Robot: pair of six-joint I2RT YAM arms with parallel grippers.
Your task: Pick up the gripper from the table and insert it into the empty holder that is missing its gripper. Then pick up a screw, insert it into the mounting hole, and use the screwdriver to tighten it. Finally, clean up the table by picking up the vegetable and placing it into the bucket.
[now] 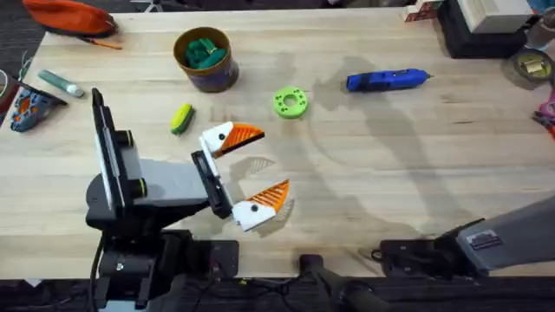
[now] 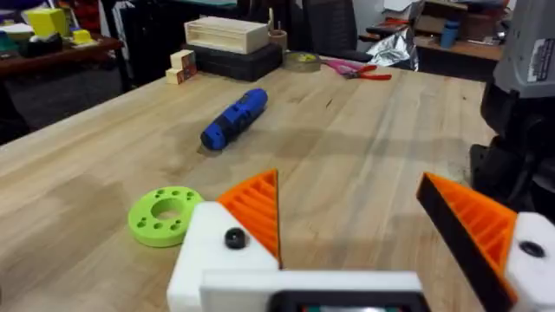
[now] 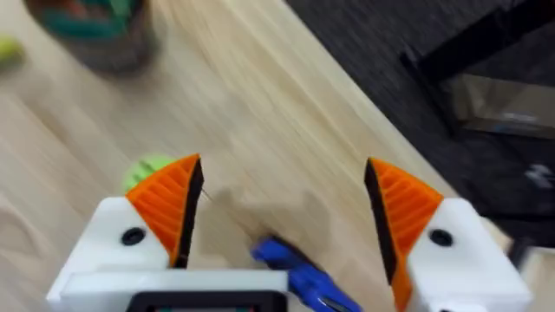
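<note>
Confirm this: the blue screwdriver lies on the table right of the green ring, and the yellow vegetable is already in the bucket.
Not quite. The screwdriver does lie on the table right of the green ring, but the vegetable is not in the bucket. The overhead view shows it on the wood just below the bucket, apart from it.

Three cams: one fixed overhead, one per wrist.
Overhead looks down and forward; the wrist cams sit close to the tabletop, both catching the screwdriver (image 2: 232, 119) and green disc (image 2: 165, 217).
</note>
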